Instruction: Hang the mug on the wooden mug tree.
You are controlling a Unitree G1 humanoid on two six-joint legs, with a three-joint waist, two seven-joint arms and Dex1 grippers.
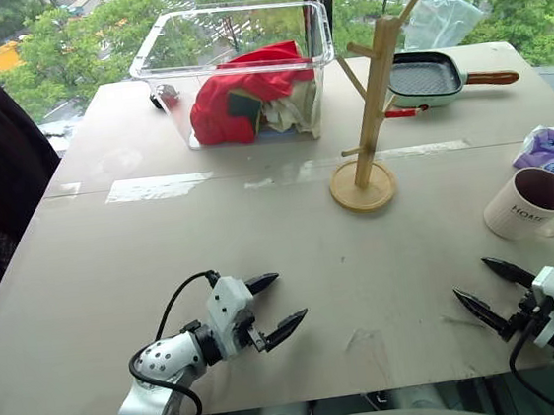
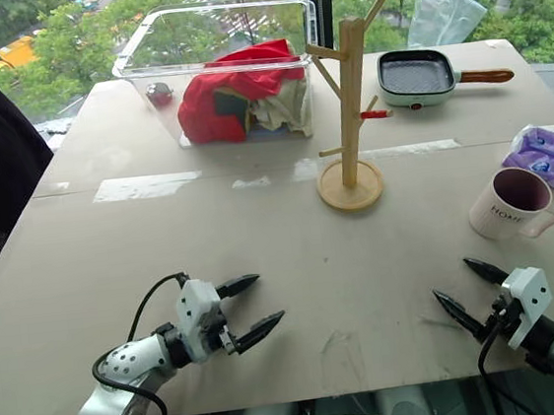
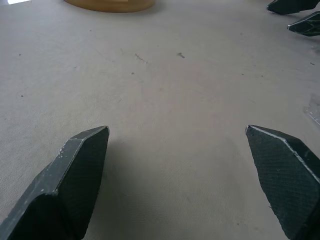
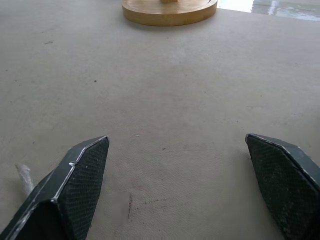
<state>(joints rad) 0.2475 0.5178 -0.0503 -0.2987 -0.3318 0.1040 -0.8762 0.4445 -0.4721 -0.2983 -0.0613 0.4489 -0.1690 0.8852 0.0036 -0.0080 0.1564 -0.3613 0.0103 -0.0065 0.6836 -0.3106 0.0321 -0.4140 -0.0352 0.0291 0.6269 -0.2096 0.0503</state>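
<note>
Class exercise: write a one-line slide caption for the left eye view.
Both open grippers, left and right, rest over the table; the mug stands apart from the wooden mug tree.

White-silver arms, black pointed fingers

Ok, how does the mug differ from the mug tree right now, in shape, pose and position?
The mug is squat, cream-white and upright, its dark opening showing; the mug tree is a tall, upright post of light wood with angled pegs. The mug stands at the table's right edge near the right tool; the tree stands mid-table, farther back. Both rest on the table, untouched.
</note>
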